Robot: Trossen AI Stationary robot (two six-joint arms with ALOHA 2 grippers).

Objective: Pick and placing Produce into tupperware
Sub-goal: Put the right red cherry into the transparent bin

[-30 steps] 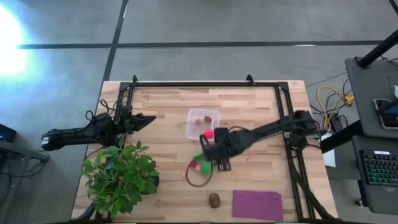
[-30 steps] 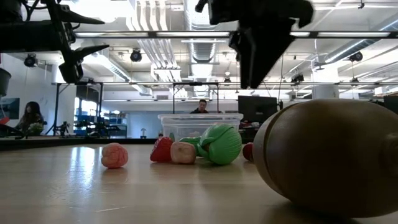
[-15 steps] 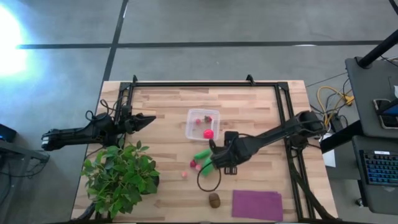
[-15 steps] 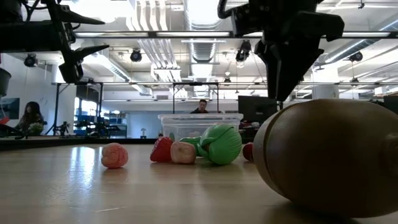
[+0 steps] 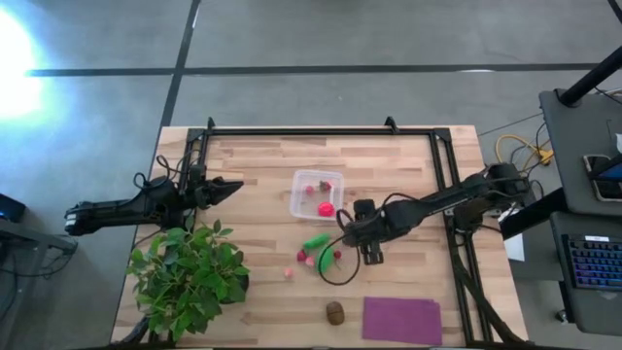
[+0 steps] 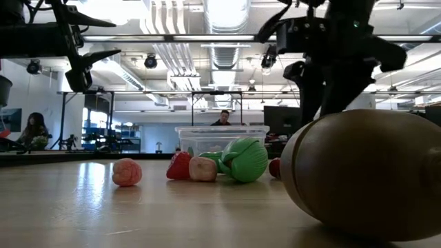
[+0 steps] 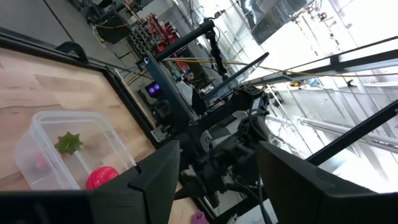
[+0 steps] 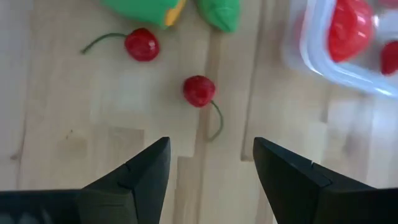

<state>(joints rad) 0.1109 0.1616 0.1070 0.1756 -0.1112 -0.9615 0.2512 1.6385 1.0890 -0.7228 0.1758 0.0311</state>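
Note:
The clear tupperware [image 5: 316, 194] sits mid-table and holds a pink piece [image 5: 326, 208] and a small red one [image 5: 309, 190]. On the wood in front of it lie two green oblong pieces [image 5: 315, 242], tiny red and pink ones [image 5: 301, 257] and two stemmed cherries [image 8: 199, 91]. The brown kiwi [image 5: 335, 312] rests near the near edge. My right gripper [image 5: 348, 233] hovers open just right of the pile, above the cherries [image 8: 211, 168]. My left gripper [image 5: 231, 185] waits open, left of the tupperware [image 7: 68, 152].
A big leafy plant [image 5: 185, 277] fills the near-left corner. A flat purple mat [image 5: 400, 321] lies beside the kiwi. A dark cable loop [image 5: 335, 274] hangs under the right arm over the produce. A black frame [image 5: 321, 131] borders the table. Bare wood shows at the far side.
My right gripper has moved from over the produce pile slightly right, to above the cherries, and a little lower, its cable loop trailing along. The produce and the tupperware have stayed where they were.

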